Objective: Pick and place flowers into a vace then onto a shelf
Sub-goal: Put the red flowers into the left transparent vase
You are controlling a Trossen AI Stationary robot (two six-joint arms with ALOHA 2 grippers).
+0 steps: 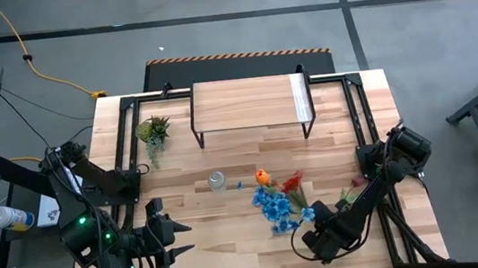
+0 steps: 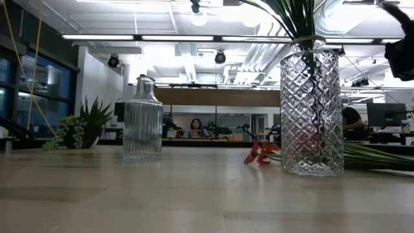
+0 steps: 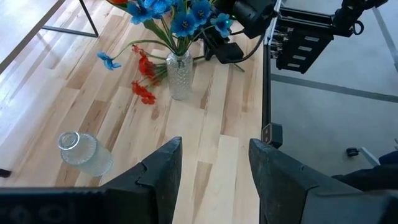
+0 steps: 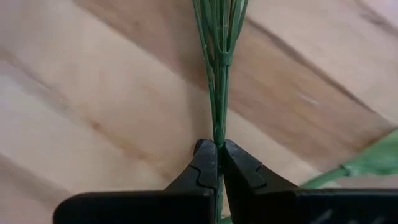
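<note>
The blue flowers (image 3: 180,15) stand in a diamond-cut glass vase (image 3: 179,74) near the table's right front. The red flowers (image 3: 143,71) lie on the table beside the vase, and in the high view an orange tulip (image 1: 263,176) stands in the vase and a dark pink bud (image 1: 357,180) lies close by. My right gripper (image 4: 219,149) sits just right of the vase, shut on a green stem. My left gripper (image 3: 214,180) hangs open above the table's left front, holding nothing. The shelf (image 1: 252,105) stands on its black legs at the far middle. My right gripper pinches one thin green stem (image 4: 219,134) between its two fingertips, below the point where the stem splits into several thinner stalks. The fingers come from above, pointing down at the table. Which flower the stem belongs to does not show; it seems to be the red cluster's.
A ribbed clear glass bottle (image 1: 217,181) stands near the table's middle. A small green potted plant (image 1: 153,130) sits at the far left beside the shelf. Green leaves (image 2: 375,155) lie flat on the table next to the vase. Bare wood lies between the bottle and my left gripper.
</note>
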